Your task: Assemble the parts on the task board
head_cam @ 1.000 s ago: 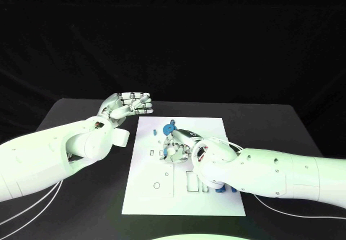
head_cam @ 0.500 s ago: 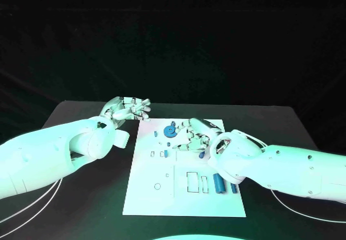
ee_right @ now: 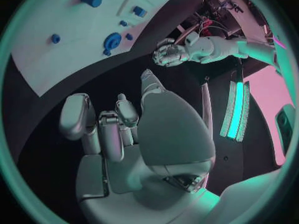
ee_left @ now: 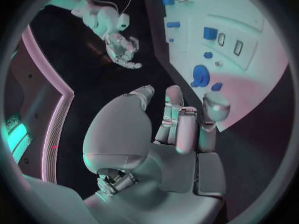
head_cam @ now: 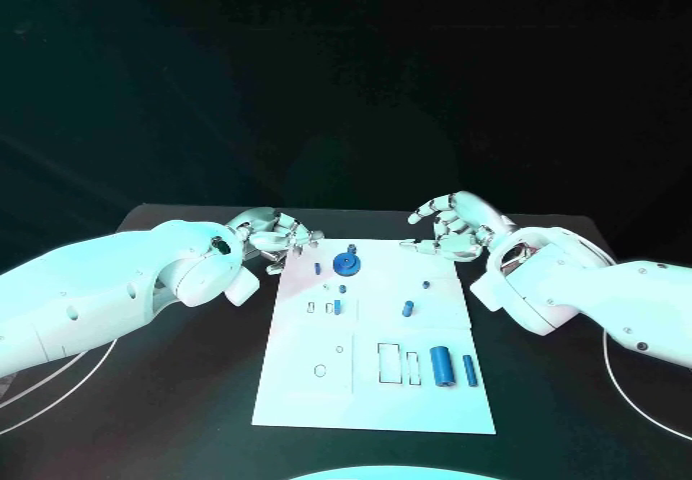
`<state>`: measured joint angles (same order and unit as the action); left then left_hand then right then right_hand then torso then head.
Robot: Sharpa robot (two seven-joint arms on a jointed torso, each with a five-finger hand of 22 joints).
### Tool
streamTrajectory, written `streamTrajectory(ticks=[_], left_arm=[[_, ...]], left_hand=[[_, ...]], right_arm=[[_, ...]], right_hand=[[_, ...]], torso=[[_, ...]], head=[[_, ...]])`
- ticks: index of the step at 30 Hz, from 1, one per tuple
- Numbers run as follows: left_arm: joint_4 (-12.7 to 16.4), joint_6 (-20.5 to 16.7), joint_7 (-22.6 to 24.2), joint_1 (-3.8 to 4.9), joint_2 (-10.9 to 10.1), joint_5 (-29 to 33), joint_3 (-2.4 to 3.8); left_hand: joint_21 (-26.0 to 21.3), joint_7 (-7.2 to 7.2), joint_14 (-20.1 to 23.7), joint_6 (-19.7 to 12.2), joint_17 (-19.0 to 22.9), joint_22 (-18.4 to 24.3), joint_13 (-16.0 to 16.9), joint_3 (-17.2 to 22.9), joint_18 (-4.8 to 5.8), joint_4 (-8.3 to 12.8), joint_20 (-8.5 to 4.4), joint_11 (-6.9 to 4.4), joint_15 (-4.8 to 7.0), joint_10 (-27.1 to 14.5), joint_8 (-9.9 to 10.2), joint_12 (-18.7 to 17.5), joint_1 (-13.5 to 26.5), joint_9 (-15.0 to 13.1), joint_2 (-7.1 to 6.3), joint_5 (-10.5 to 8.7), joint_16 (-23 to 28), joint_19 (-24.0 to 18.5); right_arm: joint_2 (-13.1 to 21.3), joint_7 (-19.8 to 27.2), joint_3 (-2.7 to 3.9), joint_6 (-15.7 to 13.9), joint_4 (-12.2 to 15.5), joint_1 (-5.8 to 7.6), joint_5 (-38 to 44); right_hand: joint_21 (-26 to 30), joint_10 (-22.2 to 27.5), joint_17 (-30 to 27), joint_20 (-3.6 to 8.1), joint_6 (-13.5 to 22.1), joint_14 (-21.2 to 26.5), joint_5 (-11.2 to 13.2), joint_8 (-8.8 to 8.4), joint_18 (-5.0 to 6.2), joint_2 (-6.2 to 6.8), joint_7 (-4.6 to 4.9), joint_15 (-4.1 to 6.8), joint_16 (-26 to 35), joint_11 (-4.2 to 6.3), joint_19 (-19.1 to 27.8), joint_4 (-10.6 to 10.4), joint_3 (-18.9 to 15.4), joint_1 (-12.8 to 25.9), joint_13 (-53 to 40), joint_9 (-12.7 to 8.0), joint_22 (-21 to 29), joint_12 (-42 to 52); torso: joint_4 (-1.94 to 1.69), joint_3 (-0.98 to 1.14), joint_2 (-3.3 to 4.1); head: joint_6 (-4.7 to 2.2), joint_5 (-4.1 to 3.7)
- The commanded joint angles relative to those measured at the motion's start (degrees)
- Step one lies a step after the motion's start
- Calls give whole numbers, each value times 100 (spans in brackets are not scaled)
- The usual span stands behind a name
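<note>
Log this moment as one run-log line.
left hand: empty, off board's far left corner | right hand: empty, off far right corner | task board: blue gear seated, blue cylinders lying near edge

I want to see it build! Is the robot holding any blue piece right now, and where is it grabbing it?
No. The left hand and right hand hold nothing; both are beside the task board.

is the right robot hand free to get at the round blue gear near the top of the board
Probably yes. The right robot hand hangs off the board's far right corner holding nothing, and bare board lies between it and the gear. The left robot hand sits off the opposite edge, out of the way.
</note>
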<state>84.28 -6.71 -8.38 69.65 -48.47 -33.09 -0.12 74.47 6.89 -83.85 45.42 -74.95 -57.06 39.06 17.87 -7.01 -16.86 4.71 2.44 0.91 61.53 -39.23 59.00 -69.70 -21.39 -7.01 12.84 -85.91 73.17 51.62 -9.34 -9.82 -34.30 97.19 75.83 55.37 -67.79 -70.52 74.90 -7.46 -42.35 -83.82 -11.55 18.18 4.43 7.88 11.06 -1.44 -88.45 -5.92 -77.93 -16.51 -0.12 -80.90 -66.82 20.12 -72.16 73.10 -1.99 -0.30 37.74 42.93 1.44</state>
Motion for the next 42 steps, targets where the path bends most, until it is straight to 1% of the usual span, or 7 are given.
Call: streamTrajectory(ticks=[1, 4, 9, 17, 28, 36, 42], left_arm=[[21, 1069, -1214, 63, 111, -1305, 0], [-41, 1362, -1532, 156, 254, -1551, -24], [-178, 1662, -1878, 299, 514, -1761, -108], [-463, 1886, -2247, 387, 908, -1976, -153], [-695, 2221, -2431, 405, 1235, -2082, -209], [-922, 2346, -2460, 405, 1453, -2119, -291], [-1060, 2430, -2446, 402, 1599, -2095, -340]], left_hand=[[234, -37, -352, 109, -777, -374, 379, 74, 124, 0, -22, -25, 44, 289, -20, 300, 228, -28, -78, -38, -115, 169], [395, -90, -433, 222, -962, -641, 776, 31, 169, 0, -48, -71, 85, 570, -81, 594, 428, -89, -139, -63, -195, 297], [478, -147, -449, 301, -995, -764, 1142, -108, 188, 0, -82, -120, 129, 784, -173, 855, 635, -202, -188, -78, -206, 337], [497, -190, -454, 337, -1009, -784, 1281, -230, 189, -1, -108, -157, 161, 845, -277, 953, 757, -331, -190, -85, -209, 328], [517, -208, -453, 337, -1006, -819, 1287, -287, 195, -1, -122, -171, 173, 828, -333, 958, 823, -414, -141, -110, -206, 335], [524, -217, -454, 339, -1012, -832, 1287, -292, 197, 3, -127, -178, 178, 820, -359, 958, 819, -450, -110, -106, -208, 336], [526, -222, -454, 333, -1014, -833, 1279, -291, 197, 9, -129, -183, 182, 808, -375, 951, 797, -476, -94, -97, -208, 334]], right_arm=[[77, 370, 3, -62, -93, 57, -1106], [112, 408, 5, -67, -193, 91, -1331], [115, 430, 6, -49, -296, 113, -1480], [59, 397, 6, 17, -404, 123, -1538], [16, 329, 6, 88, -461, 124, -1545], [-4, 295, 5, 134, -489, 124, -1545], [-22, 280, 5, 158, -502, 124, -1545]], right_hand=[[47, 20, 847, 5, 10, -445, 23, 45, 110, -17, -44, -5, 36, 14, 64, -2, 42, -71, 19, 3, 23, 17], [78, 36, 824, 6, 14, -439, 24, 49, 117, -18, -44, -4, 43, 14, 81, -2, 44, -80, 38, 2, 48, 5], [115, 73, 790, 7, 24, -430, 26, 57, 126, -18, -44, -3, 54, 14, 101, -1, 47, -96, 83, 0, 75, -24], [139, 100, 770, 9, 45, -423, 29, 72, 129, -10, -43, -3, 62, 14, 112, 1, 47, -129, 115, -4, 90, -42], [181, 120, 739, 10, 51, -415, 30, 79, 139, -7, -43, -2, 71, 14, 135, 0, 45, -137, 140, -5, 122, -58], [246, 168, 682, 11, 65, -397, 32, 96, 152, -7, -41, -3, 91, 12, 170, -15, 33, -123, 197, -7, 169, -96], [255, 172, 672, 11, 66, -394, 32, 100, 153, -9, -41, -3, 94, 13, 174, -16, 32, -122, 203, -8, 175, -99]], torso=[[12, 21, -30], [21, 23, -41], [15, 25, -40], [7, 27, -36], [26, 22, -25], [13, 18, -20], [28, 17, -9]], head=[[23, 31], [34, 7], [43, 18], [61, 6], [95, 12], [119, -11], [145, -15]])
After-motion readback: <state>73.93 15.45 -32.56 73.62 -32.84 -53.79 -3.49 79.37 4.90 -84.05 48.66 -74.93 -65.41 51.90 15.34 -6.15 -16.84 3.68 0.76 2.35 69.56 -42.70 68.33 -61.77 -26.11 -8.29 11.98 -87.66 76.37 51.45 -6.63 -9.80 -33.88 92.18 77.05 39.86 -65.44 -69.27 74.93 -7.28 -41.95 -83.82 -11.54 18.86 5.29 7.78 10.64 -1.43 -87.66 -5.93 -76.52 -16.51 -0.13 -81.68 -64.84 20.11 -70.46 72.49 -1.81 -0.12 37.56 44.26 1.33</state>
